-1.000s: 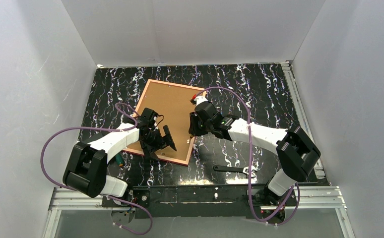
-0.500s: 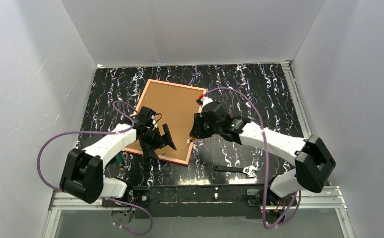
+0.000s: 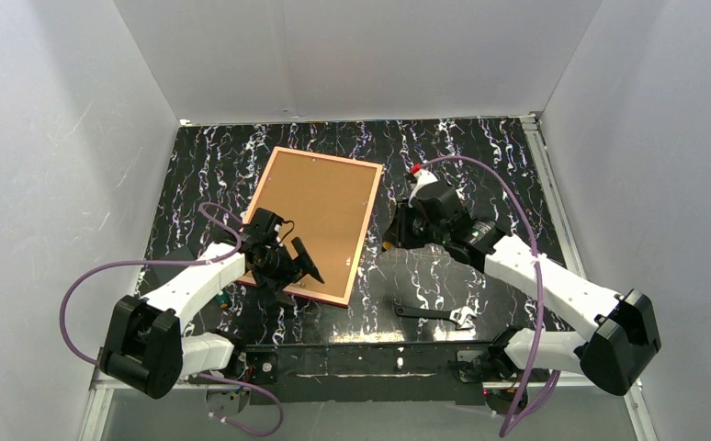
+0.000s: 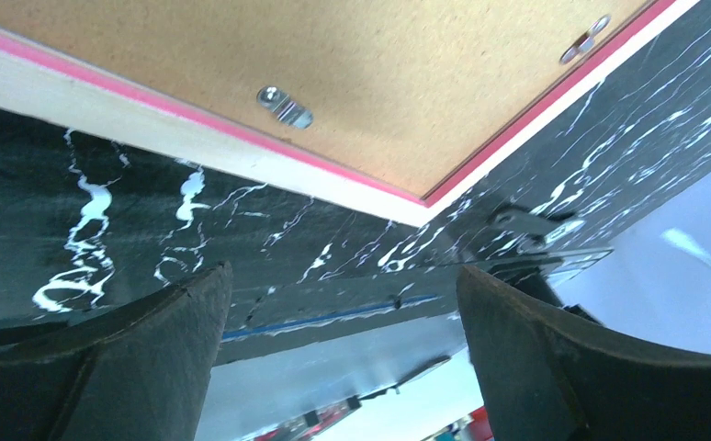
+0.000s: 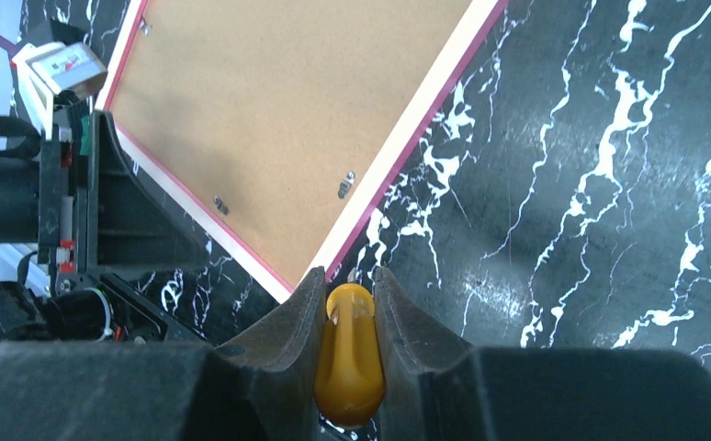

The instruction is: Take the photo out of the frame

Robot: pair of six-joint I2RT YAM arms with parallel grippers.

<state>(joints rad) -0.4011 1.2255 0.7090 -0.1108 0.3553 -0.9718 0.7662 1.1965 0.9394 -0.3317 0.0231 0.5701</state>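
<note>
The frame (image 3: pixel 320 216) lies face down left of the table's centre, its brown back panel (image 4: pixel 333 73) up inside a pink-red border. Small metal clips (image 4: pixel 285 106) (image 5: pixel 344 186) sit along the panel's edges. The photo is hidden under the panel. My left gripper (image 3: pixel 294 272) hovers over the frame's near edge, open and holding nothing; in the left wrist view the gripper (image 4: pixel 343 271) points past the frame's near corner. My right gripper (image 3: pixel 390 241) is off the frame's right edge, shut on a yellow tool handle (image 5: pixel 349 358).
A black flat tool (image 3: pixel 430 314) lies on the marbled tabletop (image 3: pixel 480 175) near the front edge, right of the frame. A small green and orange object (image 3: pixel 220 299) sits under the left arm. White walls close in the table on three sides.
My right gripper has drawn back to the right, off the frame's right edge, still holding the yellow handle. The left gripper has shifted slightly toward the near edge.
</note>
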